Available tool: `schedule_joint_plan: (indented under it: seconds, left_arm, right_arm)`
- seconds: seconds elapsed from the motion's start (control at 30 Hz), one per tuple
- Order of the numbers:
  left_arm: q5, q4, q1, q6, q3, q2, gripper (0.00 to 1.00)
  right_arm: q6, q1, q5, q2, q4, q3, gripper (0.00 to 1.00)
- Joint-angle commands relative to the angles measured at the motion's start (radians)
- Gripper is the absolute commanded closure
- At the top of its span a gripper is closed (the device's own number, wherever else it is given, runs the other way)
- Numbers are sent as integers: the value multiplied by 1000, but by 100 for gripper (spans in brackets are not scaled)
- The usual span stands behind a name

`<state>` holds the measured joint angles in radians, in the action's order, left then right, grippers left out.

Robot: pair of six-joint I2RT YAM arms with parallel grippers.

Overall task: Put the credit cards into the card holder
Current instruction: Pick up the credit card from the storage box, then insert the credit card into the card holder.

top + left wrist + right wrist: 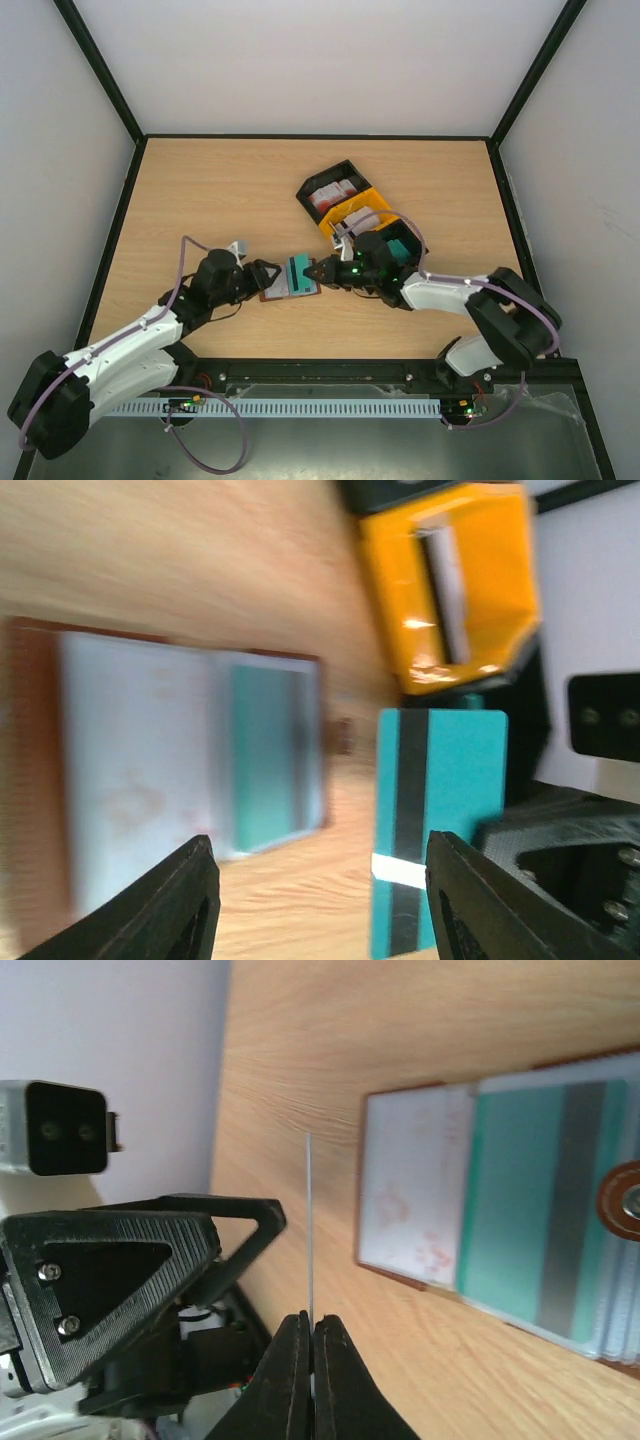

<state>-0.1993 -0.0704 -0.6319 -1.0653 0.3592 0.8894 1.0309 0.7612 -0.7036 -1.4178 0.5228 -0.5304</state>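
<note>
The brown card holder (283, 290) lies open on the table between the two arms. A teal card (265, 765) sits in its clear pocket, and the same pocketed card (520, 1210) shows in the right wrist view. My right gripper (312, 1318) is shut on another teal credit card (440, 820) with a dark stripe. That card is held up in the air over the holder's right half and shows edge-on as a thin line (310, 1230). My left gripper (320, 838) is open just left of the holder (130, 770), with nothing between its fingers.
The black-and-yellow bin tray (372, 205) stands behind the right gripper (316, 271). Red-and-white cards (333, 193) fill its far compartment and white-grey cards (445, 580) its yellow one. The left gripper (268, 277) faces the right one closely across the holder.
</note>
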Motion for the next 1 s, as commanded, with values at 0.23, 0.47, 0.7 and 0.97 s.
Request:
schedule_joint_plan:
  seconds: [0.23,0.47,0.7,0.97]
  left_arm:
    - [78,117,84,121,-26,142,66]
    - [81,118,93,144,-22,160,77]
    - [59,94,106,155,-35,195,81]
    - [12,36,117,130,-77,232,82]
  right_arm:
    - [-112,41,65,-245,-127,-158,98]
    - [-102,42,132,-291,-81,-155,98]
    - [-75,60,136,-348,-17,-155,98]
    - [-64,64,143,-361,-13,-158,98]
